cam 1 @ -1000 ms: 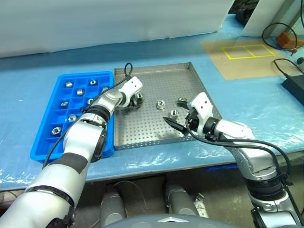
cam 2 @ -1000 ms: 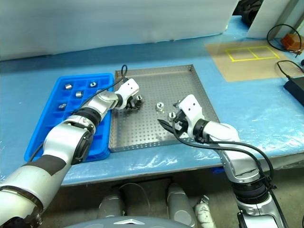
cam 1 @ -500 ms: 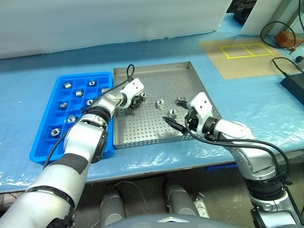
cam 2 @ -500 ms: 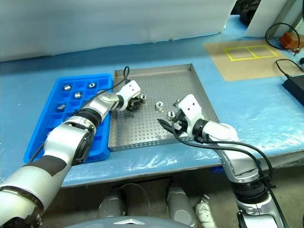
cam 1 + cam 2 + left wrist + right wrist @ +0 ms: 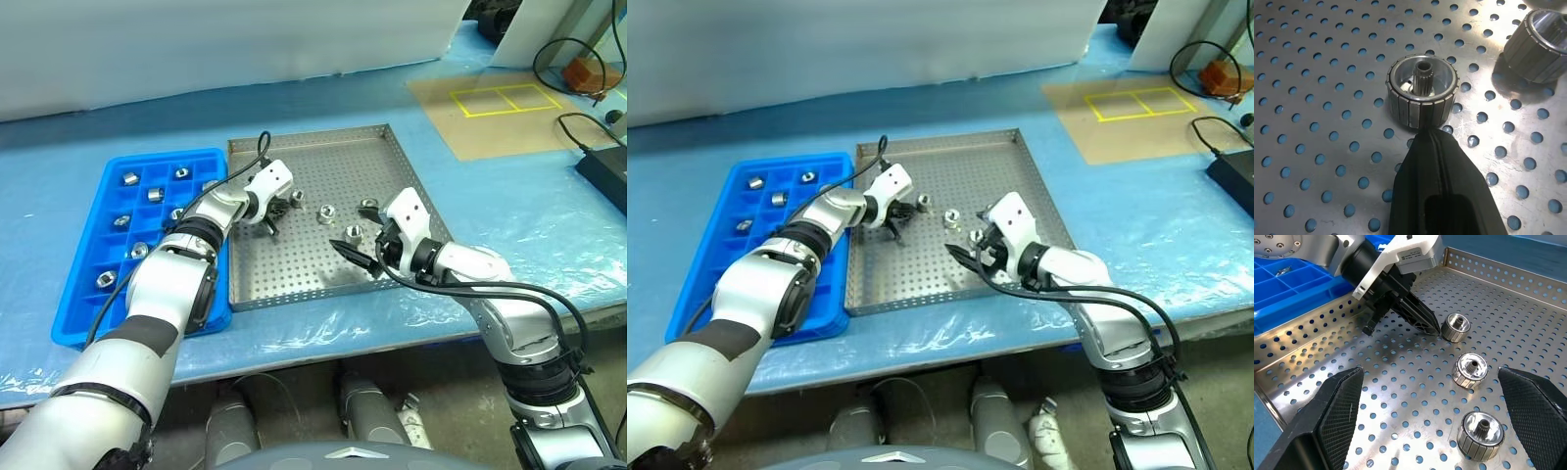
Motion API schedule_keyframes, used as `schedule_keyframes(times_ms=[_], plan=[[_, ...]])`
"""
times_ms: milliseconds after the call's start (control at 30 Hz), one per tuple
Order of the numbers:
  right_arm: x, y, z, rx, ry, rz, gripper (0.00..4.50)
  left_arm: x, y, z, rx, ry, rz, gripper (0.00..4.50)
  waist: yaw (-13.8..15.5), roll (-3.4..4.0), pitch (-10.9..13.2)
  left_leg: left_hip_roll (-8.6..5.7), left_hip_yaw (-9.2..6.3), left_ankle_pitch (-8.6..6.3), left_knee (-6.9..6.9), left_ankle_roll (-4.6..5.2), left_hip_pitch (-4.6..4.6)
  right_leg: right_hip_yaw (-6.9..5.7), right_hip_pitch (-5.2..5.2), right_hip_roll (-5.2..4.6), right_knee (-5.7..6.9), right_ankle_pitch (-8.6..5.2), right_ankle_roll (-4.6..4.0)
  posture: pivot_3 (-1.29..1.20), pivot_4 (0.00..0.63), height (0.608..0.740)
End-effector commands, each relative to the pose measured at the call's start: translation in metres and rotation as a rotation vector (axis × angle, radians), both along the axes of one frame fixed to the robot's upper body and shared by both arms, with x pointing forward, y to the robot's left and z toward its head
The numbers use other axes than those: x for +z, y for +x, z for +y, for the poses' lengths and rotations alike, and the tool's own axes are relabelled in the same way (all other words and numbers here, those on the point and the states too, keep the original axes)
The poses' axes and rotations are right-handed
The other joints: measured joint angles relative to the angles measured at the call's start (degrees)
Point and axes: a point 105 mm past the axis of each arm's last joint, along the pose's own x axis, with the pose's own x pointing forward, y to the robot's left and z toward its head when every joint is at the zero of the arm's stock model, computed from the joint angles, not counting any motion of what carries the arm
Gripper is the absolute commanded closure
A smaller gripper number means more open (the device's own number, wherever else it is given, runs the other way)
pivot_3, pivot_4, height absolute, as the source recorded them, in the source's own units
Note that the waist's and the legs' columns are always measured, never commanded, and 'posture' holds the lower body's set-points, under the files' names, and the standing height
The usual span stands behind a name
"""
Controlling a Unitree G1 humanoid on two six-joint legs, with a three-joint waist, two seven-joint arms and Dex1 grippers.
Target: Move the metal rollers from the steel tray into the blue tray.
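Note:
The steel tray [image 5: 294, 274] lies mid-table, with the blue tray [image 5: 69, 313] just to its left. Several metal rollers rest on the steel tray's floor: one [image 5: 297, 197] by my left gripper, others [image 5: 326, 211] [image 5: 353, 232] nearer my right gripper. More rollers [image 5: 130, 178] sit in the blue tray's compartments. My left gripper [image 5: 1426, 134] is shut with nothing in it. Its tip rests against the side of an upright roller [image 5: 1422, 93]. My right gripper [image 5: 1430, 369] hangs open over the tray's right half, with rollers [image 5: 1470, 368] [image 5: 1480, 434] below its gap.
A brown sheet with yellow taped squares [image 5: 495, 98] lies at the back right. A black box [image 5: 602, 171] and cables sit at the right edge. A white board [image 5: 245, 39] stands behind the trays. Blue film covers the table [image 5: 509, 196].
My left gripper's fingers have closed, and its wrist has turned a little. The roller sits just off its tip. The right arm has kept still. The camera has shifted slightly.

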Motion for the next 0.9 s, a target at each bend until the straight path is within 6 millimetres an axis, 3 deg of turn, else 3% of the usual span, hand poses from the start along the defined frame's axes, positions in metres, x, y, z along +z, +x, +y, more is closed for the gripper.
schedule_keyframes(times_ms=[33,167,500,600,700,900], plan=[[0.011,0.001,0.002,0.009,0.011,-0.051,0.00,0.016,0.005,0.008,0.025,-0.028,-0.015,3.90,0.00,0.01,0.01,0.00,0.01,0.00,-0.03,0.00,0.01,0.00,0.00,0.00,-0.01,0.00,0.00,-0.64,0.150,0.740],[0.010,0.002,0.001,0.007,0.011,-0.052,0.00,0.020,0.008,0.011,0.037,-0.016,-0.043,2.64,-0.03,0.02,0.03,0.01,0.03,0.00,-0.06,0.00,0.02,0.01,0.00,0.01,-0.02,0.00,0.00,-0.64,0.150,0.740],[0.008,0.001,0.000,0.006,0.004,-0.050,0.00,0.025,0.011,-0.002,0.055,-0.058,-0.062,2.64,-0.01,0.01,0.04,0.01,0.04,0.00,-0.06,0.00,0.01,0.01,0.00,0.01,-0.04,0.00,0.00,-0.66,0.150,0.740],[0.008,0.001,-0.001,-0.002,0.000,-0.053,0.00,0.023,0.011,-0.002,0.052,-0.024,-0.072,2.07,-0.08,0.01,0.04,0.01,0.04,0.00,-0.06,0.00,0.02,0.02,0.00,0.02,-0.03,0.00,0.00,-0.67,0.150,0.740],[0.007,0.000,-0.002,-0.004,-0.002,-0.050,0.00,0.019,0.010,-0.002,0.033,0.014,-0.078,1.09,-0.13,0.01,0.04,0.01,0.04,0.00,-0.06,0.00,0.03,0.02,0.00,0.02,-0.03,0.00,0.00,-0.67,0.150,0.740],[0.007,-0.001,-0.001,-0.006,0.001,-0.049,0.00,0.030,0.019,-0.005,0.116,-0.040,-0.129,1.09,-0.13,0.01,0.04,0.01,0.04,0.00,-0.04,0.01,0.02,0.02,0.01,0.02,-0.03,0.00,0.00,-0.68,0.150,0.740]])
